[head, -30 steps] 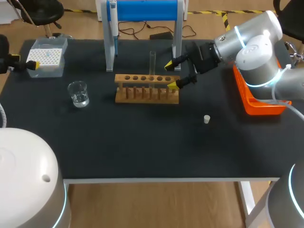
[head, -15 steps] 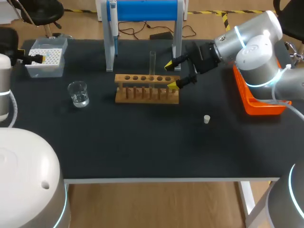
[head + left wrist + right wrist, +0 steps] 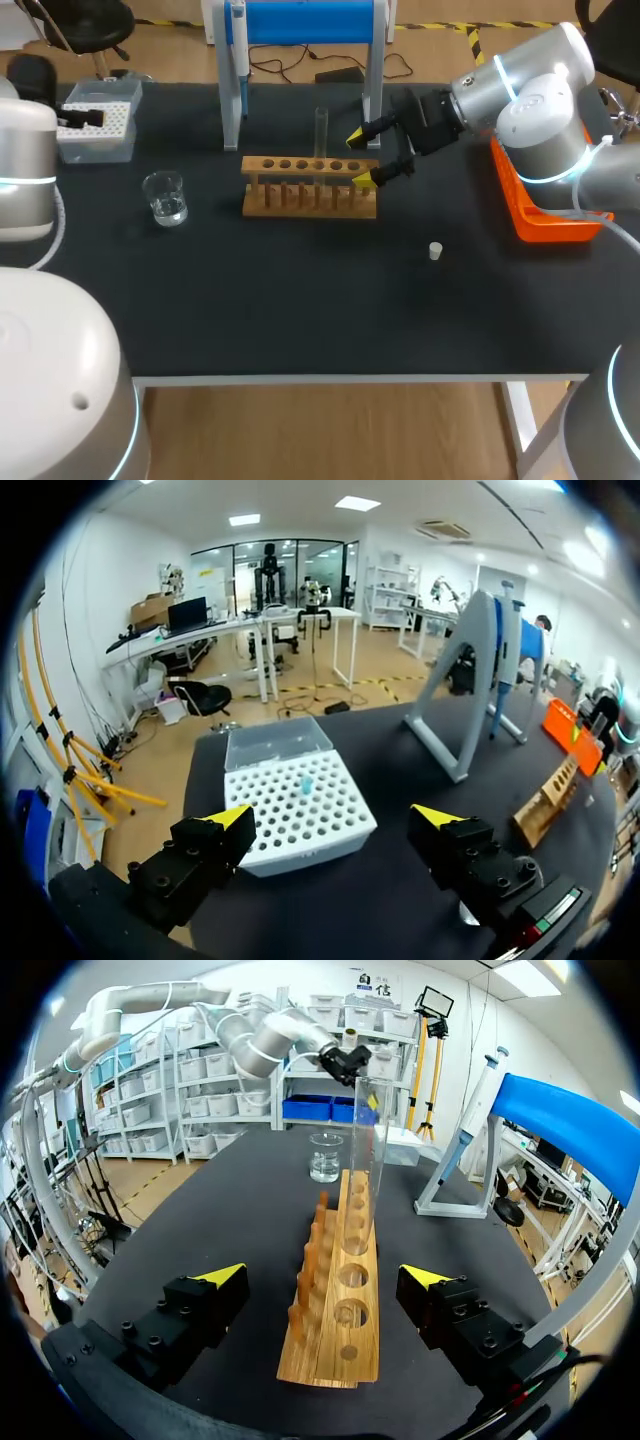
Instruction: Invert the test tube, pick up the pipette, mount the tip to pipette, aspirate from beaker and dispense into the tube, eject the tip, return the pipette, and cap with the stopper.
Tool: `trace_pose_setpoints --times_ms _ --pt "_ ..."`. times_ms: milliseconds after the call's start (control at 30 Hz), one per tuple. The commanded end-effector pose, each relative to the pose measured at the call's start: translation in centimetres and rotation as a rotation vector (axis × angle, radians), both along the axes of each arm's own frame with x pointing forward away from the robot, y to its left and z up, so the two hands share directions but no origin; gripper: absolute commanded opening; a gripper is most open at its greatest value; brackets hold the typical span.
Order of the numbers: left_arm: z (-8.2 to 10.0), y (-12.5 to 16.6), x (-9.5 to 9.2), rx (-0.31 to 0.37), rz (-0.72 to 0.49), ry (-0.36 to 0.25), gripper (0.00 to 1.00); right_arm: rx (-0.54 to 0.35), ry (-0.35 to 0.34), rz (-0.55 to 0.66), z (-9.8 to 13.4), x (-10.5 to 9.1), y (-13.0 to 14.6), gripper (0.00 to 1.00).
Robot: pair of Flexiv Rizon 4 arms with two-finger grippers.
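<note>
A clear test tube stands upright in the wooden rack. My right gripper is open at the rack's right end, level with the tube. In the right wrist view that gripper straddles the near end of the rack, with the tube farther along it. My left gripper hovers at the white tip box. It is open, and the tip box lies just ahead between its fingers. The pipette hangs on the blue stand. The beaker and white stopper rest on the table.
An orange tray sits at the table's right edge under my right arm. The blue stand's white legs rise just behind the rack. The black tabletop stretches bare in front of the rack.
My left arm has swung in from the far left edge, bringing its gripper to the tip box. The right arm, tube and rack have not moved.
</note>
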State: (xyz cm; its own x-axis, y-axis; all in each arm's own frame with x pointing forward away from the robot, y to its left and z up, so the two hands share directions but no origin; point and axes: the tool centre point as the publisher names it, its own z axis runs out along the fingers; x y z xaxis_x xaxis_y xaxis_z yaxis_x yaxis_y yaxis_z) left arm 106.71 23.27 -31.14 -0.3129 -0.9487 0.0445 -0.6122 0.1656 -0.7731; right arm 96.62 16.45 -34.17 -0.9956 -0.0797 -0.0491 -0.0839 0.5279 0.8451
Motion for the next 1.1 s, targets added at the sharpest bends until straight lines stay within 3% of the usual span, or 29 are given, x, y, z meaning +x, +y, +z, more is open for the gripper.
trace_pose_setpoints --times_ms 33,267,1100 --pt "-1.2 -0.6 1.2 0.007 0.013 0.002 1.0 0.001 0.0 0.001 0.0 0.0 0.0 1.0" --pt "-2.4 -0.6 2.4 0.013 0.055 0.019 1.0 0.001 0.0 0.001 0.0 0.0 0.0 1.0" --pt "-3.9 -0.6 6.2 0.024 0.105 0.03 1.0 0.001 0.0 0.001 0.0 0.0 0.0 1.0"
